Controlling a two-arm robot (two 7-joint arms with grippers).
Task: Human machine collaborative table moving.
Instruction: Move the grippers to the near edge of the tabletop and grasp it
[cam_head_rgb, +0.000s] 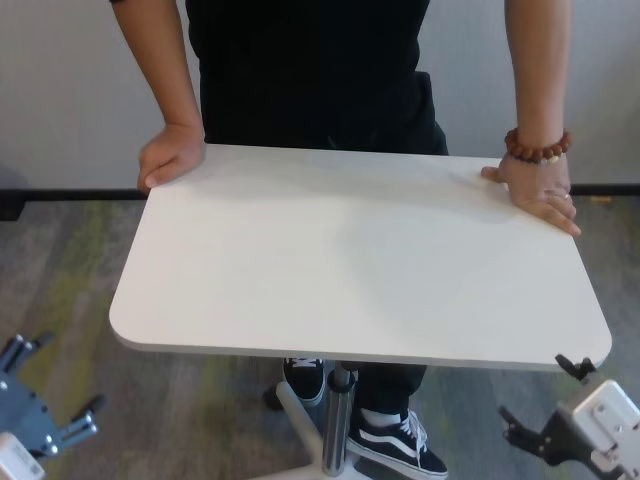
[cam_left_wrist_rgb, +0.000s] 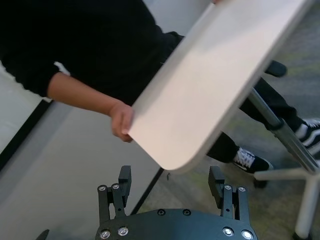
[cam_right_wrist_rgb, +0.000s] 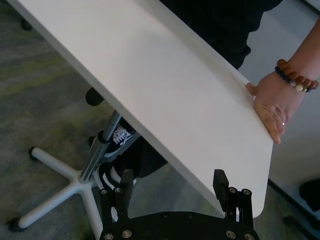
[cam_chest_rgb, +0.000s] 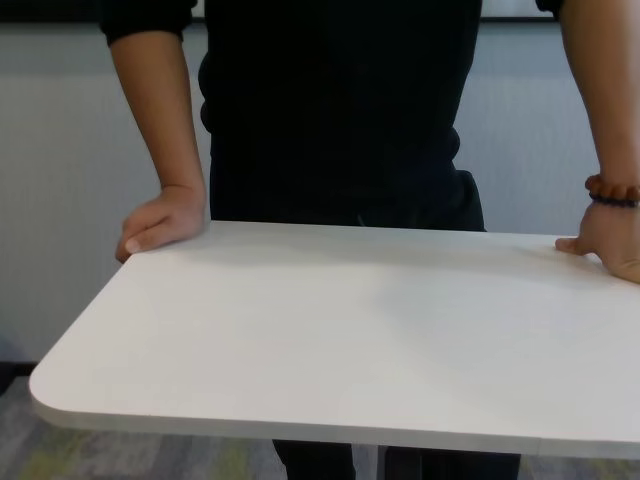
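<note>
table (cam_head_rgb: 350, 260) looked rigid, slick, thin-edged | human (cam_head_rgb: 320, 70) gripped far corners | left gripper (cam_left_wrist_rgb: 172, 192), right gripper (cam_right_wrist_rgb: 172, 192) open, empty, below near corners | pinch near edge

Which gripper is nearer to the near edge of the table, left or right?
Right. The right gripper sits just below the table's near right corner; the left gripper hangs lower, outside the near left corner. Both are open, neither touching.
</note>
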